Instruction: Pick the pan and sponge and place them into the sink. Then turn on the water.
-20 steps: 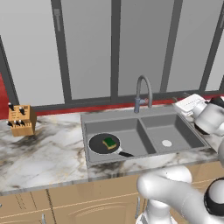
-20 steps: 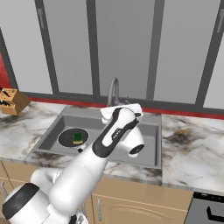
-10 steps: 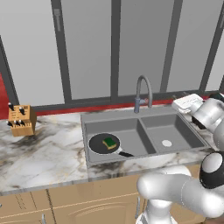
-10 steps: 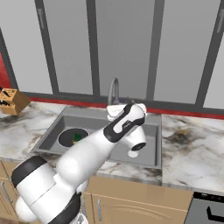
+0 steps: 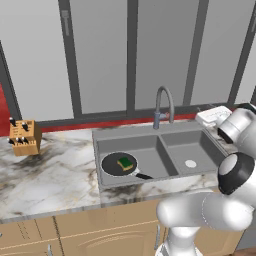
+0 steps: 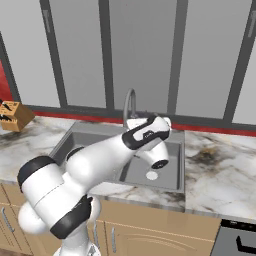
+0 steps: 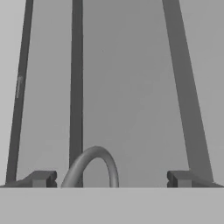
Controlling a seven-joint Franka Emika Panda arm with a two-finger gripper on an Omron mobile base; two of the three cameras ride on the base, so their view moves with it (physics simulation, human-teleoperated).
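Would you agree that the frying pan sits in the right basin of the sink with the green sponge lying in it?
Not quite: the frying pan sits in the left basin of the sink, as the left base view shows. The green sponge does lie in it.

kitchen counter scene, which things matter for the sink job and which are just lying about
Job:
- round dark frying pan, in the left basin
- green and yellow sponge, on the pan
- grey double-basin sink
- curved grey gooseneck faucet
- open gripper

Lying about:
- wooden knife block
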